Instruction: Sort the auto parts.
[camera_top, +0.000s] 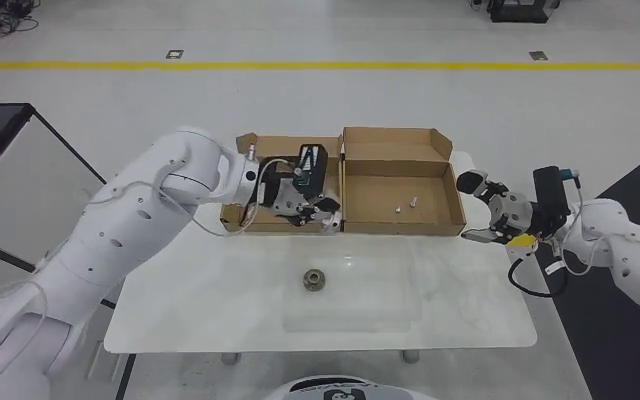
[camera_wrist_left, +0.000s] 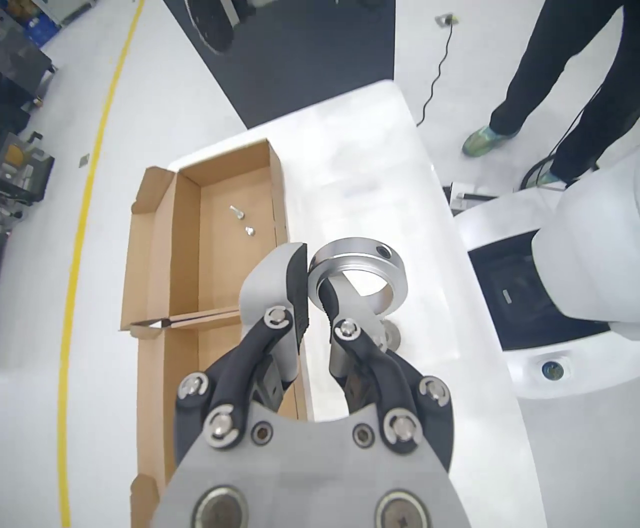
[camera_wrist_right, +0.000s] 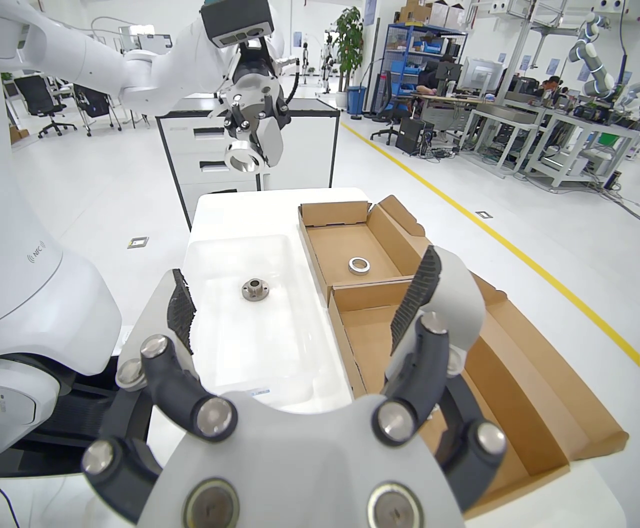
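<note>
- My left hand (camera_wrist_left: 311, 282) is clamped on a silver metal collar ring (camera_wrist_left: 357, 277). One finger goes through the bore and the other sits on the outer wall, so I'm pinching one wall only.
- In the top view that hand hangs over the left brown cardboard box (camera_top: 285, 146), at 12 o'clock on the white worktop (camera_top: 200, 310). The ring is in the air, well above the box floor.
- My read on the ring: rigid, dense for its size, with a smooth machined skin that is slick on the pads. A one-wall pinch may let it swing, so I'd move slowly and release low.
- A second silver ring (camera_wrist_right: 359, 266) lies flat on that box's floor, so this looks like the ring bin.
- A grey metal flanged hub (camera_top: 314, 280) sits flange-down near the worktop centre, at 6 o'clock from my left hand. It's likely stiff and heavy. I'd grip across the raised boss, since the flange lies too flat to get under.
- My right hand (camera_wrist_right: 305, 280) is spread wide and empty, at the 3 o'clock end of the worktop just beside the right brown cardboard box (camera_top: 395, 150).
- Two small silver screws (camera_top: 405, 205) lie in that box. They look light and prone to rolling.
</note>
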